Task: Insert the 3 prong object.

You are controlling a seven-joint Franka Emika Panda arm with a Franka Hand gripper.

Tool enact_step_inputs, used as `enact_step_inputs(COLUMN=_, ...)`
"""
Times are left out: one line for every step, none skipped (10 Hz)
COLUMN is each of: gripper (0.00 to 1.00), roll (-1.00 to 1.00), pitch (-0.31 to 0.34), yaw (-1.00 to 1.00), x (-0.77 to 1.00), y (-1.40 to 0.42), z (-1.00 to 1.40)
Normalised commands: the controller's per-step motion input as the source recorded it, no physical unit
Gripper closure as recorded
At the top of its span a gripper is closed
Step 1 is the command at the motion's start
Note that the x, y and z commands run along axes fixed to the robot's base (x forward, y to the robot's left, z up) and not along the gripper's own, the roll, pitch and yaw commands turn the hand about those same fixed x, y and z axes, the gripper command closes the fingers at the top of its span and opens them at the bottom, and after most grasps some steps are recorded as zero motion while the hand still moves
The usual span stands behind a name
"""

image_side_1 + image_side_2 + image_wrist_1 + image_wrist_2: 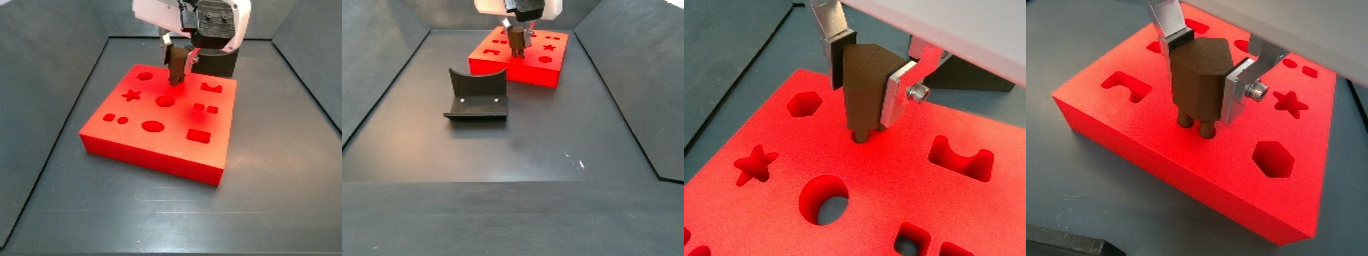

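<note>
Closest to the lens in both wrist views is the gripper (1211, 68), its flat silver fingers (1243, 85) clamped on the two sides of the peg (1197, 82), a dark brown piece held upright. The peg's thin prongs (1196, 122) point down and meet the top face of the red block (1186, 160); in a wrist view the lower end (859, 133) stands in or right at a small hole, though how deep it sits cannot be told. Around it the block shows cut-out shapes: a hexagon (807, 102), a star (755, 162), an oval (826, 197) and an arch-like opening (961, 157). In a side view the gripper (179, 50) hangs over the far half of the block (160, 140), with the peg (177, 62) standing near a round hole (166, 100). In a side view a dark fixture (476, 95) stands on the grey floor (543, 170) in the foreground, well apart from the block (523, 62) and the gripper (517, 22) farther back.
</note>
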Motion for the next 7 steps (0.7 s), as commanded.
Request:
enact_step_inputs(gripper=1.00, roll=0.00, pitch=-0.396, yaw=0.00, x=-0.04, y=0.00, z=-0.45)
enact_step_inputs(gripper=1.00, roll=0.00, pitch=-0.403, yaw=0.00, x=-0.03, y=0.00, z=-0.45)
enact_step_inputs(gripper=1.00, roll=0.00, pitch=-0.399, yaw=0.00, x=-0.03, y=0.00, z=-0.45)
enact_step_inputs(gripper=1.00, roll=0.01, pitch=-0.370, yaw=0.00, x=-0.07, y=0.00, z=-0.50)
enact_step_inputs(gripper=1.00, roll=-0.01, pitch=-0.050, yaw=0.00, x=0.00, y=0.01, z=-0.11)
enact_step_inputs(gripper=1.00, roll=0.00, pitch=0.000, yaw=0.00, x=0.00, y=0.00, z=-0.06)
enact_step_inputs(gripper=1.00, roll=0.00, pitch=0.000, yaw=0.00, x=0.00, y=0.00, z=0.00)
